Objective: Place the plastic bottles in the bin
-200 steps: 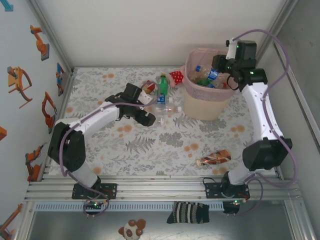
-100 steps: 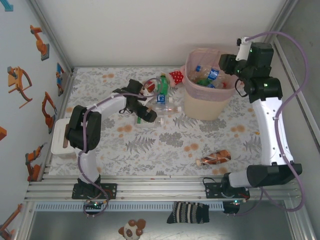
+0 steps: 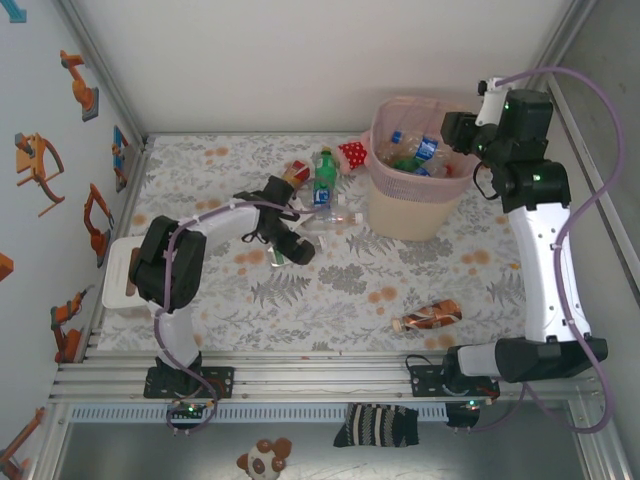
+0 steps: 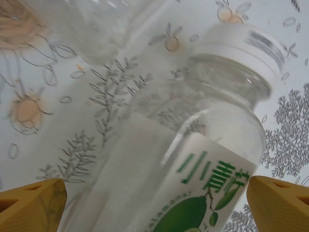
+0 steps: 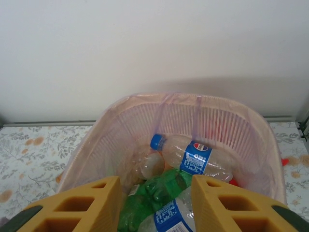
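Straddling a clear bottle (image 4: 207, 140) on the bench (image 4: 58, 96) with the left tool (image 4: 159, 205) spread wide, nothing clamped yet. Could squirt it sideways by pinching the slick round shoulder, or set the clear neighbour (image 4: 91, 29) rolling. Hovering over the bin (image 5: 193, 101) with the right tool (image 5: 154, 203) apart and empty. Looks thin-walled, white-capped, green-labelled, probably empty, though blurred. Lying apart from the bin, on the left arm's side.

White booth, flowered tablecloth (image 3: 330, 295).
Plain back wall (image 3: 300, 60); orange stickers (image 3: 38, 165) on the left wall (image 3: 40, 100); aluminium rails (image 3: 320, 378) along the table's near edge.
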`<state>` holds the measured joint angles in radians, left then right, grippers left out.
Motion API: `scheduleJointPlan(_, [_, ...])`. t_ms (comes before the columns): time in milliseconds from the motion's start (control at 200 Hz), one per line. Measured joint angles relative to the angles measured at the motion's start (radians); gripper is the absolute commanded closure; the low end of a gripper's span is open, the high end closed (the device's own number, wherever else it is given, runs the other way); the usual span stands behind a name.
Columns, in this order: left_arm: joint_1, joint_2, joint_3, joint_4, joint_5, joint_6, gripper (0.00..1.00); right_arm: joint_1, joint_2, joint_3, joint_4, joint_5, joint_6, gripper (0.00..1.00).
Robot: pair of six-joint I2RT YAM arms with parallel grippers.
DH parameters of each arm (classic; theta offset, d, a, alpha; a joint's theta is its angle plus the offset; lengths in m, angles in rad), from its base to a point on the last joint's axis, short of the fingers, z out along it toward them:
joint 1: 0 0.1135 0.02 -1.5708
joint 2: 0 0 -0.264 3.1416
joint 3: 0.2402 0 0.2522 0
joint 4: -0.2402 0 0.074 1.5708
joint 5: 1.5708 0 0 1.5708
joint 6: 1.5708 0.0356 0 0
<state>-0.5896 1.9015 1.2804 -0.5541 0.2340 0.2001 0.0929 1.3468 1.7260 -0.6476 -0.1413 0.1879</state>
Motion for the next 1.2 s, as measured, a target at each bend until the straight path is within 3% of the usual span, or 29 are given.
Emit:
scheduleJointPlan(250, [-0.056,-0.008,-0.057,-0.01,-0.102,-0.016,0.07,0.0,-0.015,-0.005,0.0,-0.001,0.0,0.58])
scheduleJointPlan(340, [-0.058,-0.029,-0.069,-0.018,-0.13,-0.026,0.11,0.0,-0.017,-0.005,0.0,-0.001,0.0,0.58])
scheduleJointPlan(741, [-0.081,-0.077,-0.098,-0.054,-0.192,-0.038,0.18,0.0,-0.026,-0.008,-0.002,-0.005,0.007,0.58])
scheduleJointPlan(966, [-0.105,-0.072,-0.103,-0.069,-0.22,-0.039,0.36,0.0,-0.027,-0.01,-0.004,-0.005,0.011,0.58])
scheduleJointPlan(1202, [-0.114,-0.086,-0.111,-0.069,-0.24,-0.042,0.42,0.0,-0.04,-0.016,-0.003,-0.016,0.026,0.58])
